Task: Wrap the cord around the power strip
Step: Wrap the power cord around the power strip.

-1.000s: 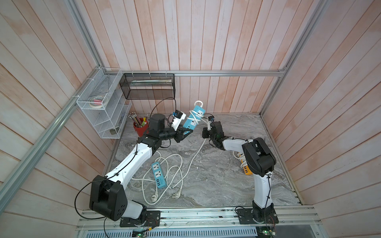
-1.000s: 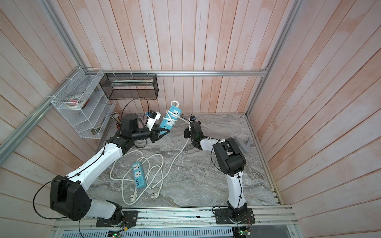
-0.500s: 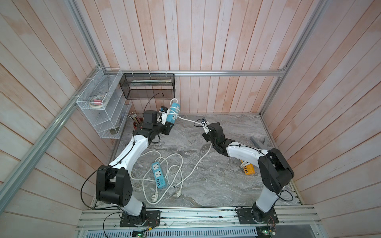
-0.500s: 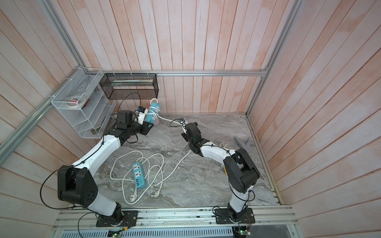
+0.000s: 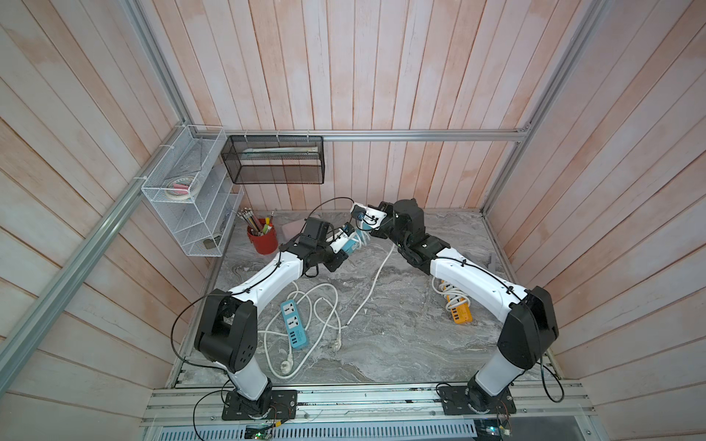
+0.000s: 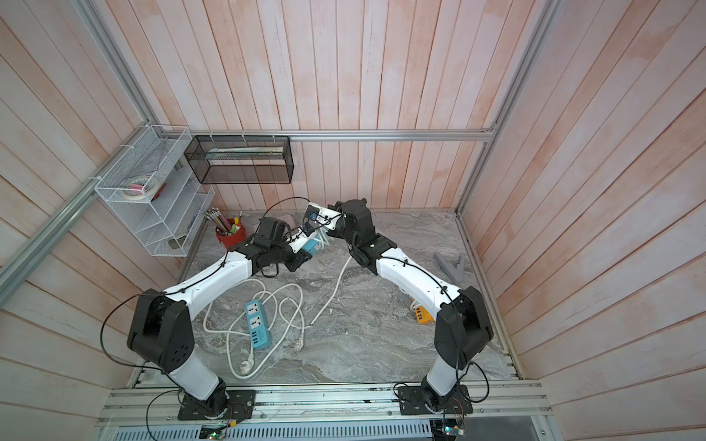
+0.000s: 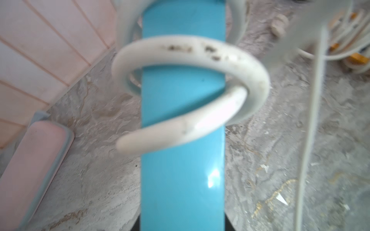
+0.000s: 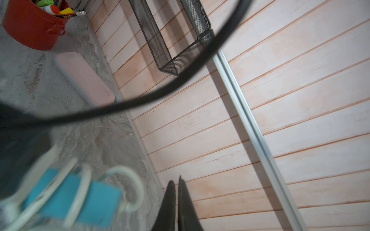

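Writing: dark specks sit on the nearest turn of the cord (image 7: 192, 50). They could be print or grime, but the left wrist view is too blurred to read them. A marker in the red cup (image 8: 30, 28) carries a dark printed band, too small to make out.

Power strip (image 5: 350, 245): a narrow, glossy sky-blue bar. It is held off the worktop (image 5: 401, 336) at the back, near the rear wall and between the two wrists. The face toward the left wrist camera is plain blue.

Left hand (image 5: 342, 250): clamped on one end of the power strip, and the bar runs straight out from it.

Cord: white, thick and round. Several turns go around the bar. They are loose coils that stand off its sides rather than lying snug. From the wrapped part a free length drops to the worktop and trails forward toward the loose loops there.

Right hand (image 8: 175, 180): fingers pressed together, just beside the wrapped end of the bar. Nothing shows between the tips. I cannot tell whether the cord is pinched further in.

Also on the worktop:
- A second blue strip (image 5: 294, 324) lies flat, sockets up, among tangled white loops.
- An orange strip (image 5: 458, 313) lies under the right forearm, with white cord coiled on it.
- A pink case (image 8: 84, 78) lies by the rear wall.
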### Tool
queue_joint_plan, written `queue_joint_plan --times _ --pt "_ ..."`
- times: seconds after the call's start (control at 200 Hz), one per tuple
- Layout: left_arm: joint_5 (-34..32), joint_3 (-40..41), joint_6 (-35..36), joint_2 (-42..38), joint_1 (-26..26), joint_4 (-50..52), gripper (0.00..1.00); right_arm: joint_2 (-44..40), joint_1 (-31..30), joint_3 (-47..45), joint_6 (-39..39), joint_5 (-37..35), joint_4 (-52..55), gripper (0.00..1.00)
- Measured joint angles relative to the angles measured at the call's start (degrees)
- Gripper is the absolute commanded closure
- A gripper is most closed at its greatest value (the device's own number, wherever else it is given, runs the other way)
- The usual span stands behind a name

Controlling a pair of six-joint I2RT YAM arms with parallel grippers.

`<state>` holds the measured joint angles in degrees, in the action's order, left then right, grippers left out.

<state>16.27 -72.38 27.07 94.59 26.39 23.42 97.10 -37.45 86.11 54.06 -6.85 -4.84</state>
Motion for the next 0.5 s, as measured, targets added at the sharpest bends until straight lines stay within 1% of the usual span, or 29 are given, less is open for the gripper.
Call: queue_joint_plan --times 0.065,0.135,0.22,0.285,0.315,0.345,0.385,0.42,0.5 --pt "2.3 1.6 2.7 -1.3 2.3 -0.1 1.00 1.5 1.3 4.1 1.9 1.7 4.7 1.00" --pt "4.5 1.9 4.0 -1.9 4.2 -0.3 1.00 4.0 2.8 8.3 3.2 4.3 10.4 1.00" --pt "6.3 2.0 4.5 -2.4 5.3 -0.2 1.00 8.0 4.7 13.9 3.7 7.7 17.9 1.00" --pt "8.8 2.0 4.1 -3.0 5.4 0.1 1.00 11.4 6.3 18.6 3.4 12.1 23.6 1.00" --pt "10.1 2.1 3.8 -3.5 5.4 0.1 1.00 12.8 7.0 20.3 3.1 14.4 25.7 0.97" --pt "11.5 2.2 3.3 -4.1 5.3 -0.1 1.00 13.8 7.8 21.3 2.5 17.0 26.9 0.92" --pt "13.6 2.9 2.4 -5.5 5.1 -0.7 1.00 14.7 8.9 21.7 1.2 20.7 28.0 0.81" --pt "15.8 3.7 1.9 -6.8 5.0 -1.2 1.00 15.2 9.7 21.7 -0.7 23.5 28.2 0.74" --pt "22.0 5.4 0.7 -9.9 5.0 -1.6 1.00 16.0 11.9 20.9 -6.5 29.0 25.1 0.65"
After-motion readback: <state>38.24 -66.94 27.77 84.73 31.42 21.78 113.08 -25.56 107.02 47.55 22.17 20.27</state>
